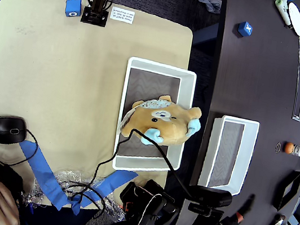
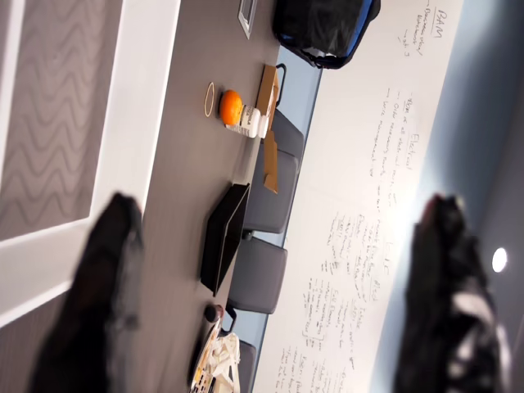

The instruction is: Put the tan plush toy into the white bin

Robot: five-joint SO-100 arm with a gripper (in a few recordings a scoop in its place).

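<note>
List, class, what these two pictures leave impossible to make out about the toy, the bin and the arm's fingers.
- The tan plush toy, overhead view: its underside and how deep it sits; its own body hides this.
- The white bin, overhead view: the middle of its zigzag floor, covered by the toy.
- The fingers, wrist view: blurred dark shapes, bases cut off by the bottom edge.
- Whiteboard writing, wrist view: too small and tilted to read.

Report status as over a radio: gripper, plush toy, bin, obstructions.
Gripper open, holding nothing. Tan plush toy lies inside the white bin, one blue paw over the right rim in the overhead view. Black cable crosses the bin.
</note>
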